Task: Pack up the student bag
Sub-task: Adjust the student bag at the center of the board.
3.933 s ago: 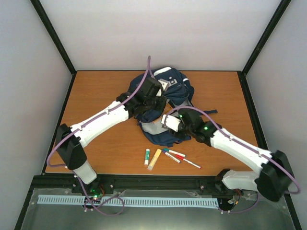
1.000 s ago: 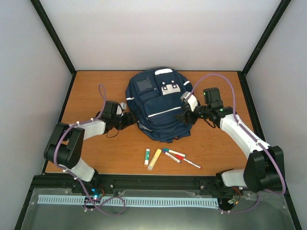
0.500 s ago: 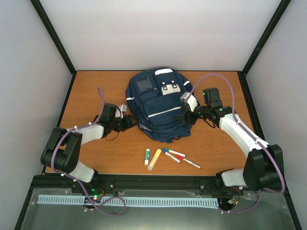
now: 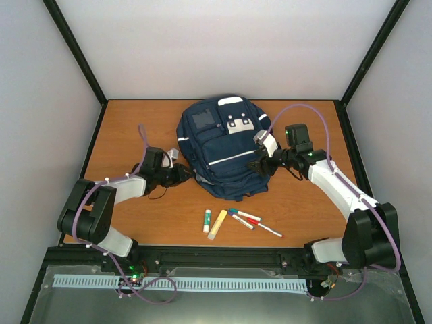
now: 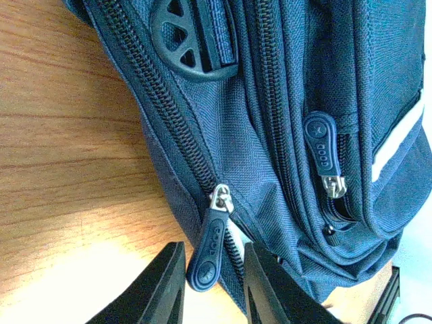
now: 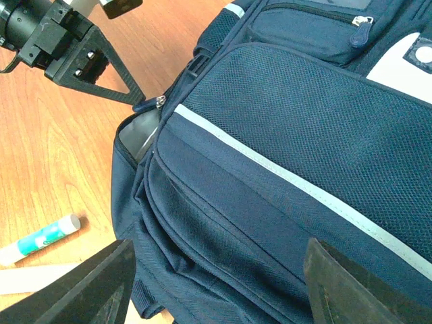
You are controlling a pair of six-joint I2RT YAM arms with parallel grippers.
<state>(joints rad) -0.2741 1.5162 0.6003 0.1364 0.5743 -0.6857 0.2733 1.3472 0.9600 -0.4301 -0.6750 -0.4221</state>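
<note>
The step in hand looked to be closing the main zip of the student bag (image 4: 223,145), which lay flat on the table (image 4: 135,128) with its front pockets up. To do it well, the left gripper (image 4: 186,174), at the bag's left lower edge, would need to close squarely on the dark rubber zipper pull (image 5: 208,255). It should bite well up toward the metal slider (image 5: 219,198) and not at the pull's loose tip. The draw should then follow the line of the zip teeth, so the slider runs instead of lifting the fabric. The bag is soft and would likely drag across the table unless its far side were steadied.

The left gripper's fingers (image 5: 158,290) stood narrowly apart, one on each side of the pull. A sliver of gap showed on each side, so the pull was straddled but not yet clamped. Whether either finger brushed it could not be told.

The right gripper (image 6: 219,250) was spread wide at the bag's right side, over the mesh panel and white stripe. It held nothing, and contact with the fabric could not be told.

A glue stick (image 4: 207,220), a yellow stick (image 4: 217,224) and markers (image 4: 251,220) lay just in front of the bag, not yet packed.
</note>
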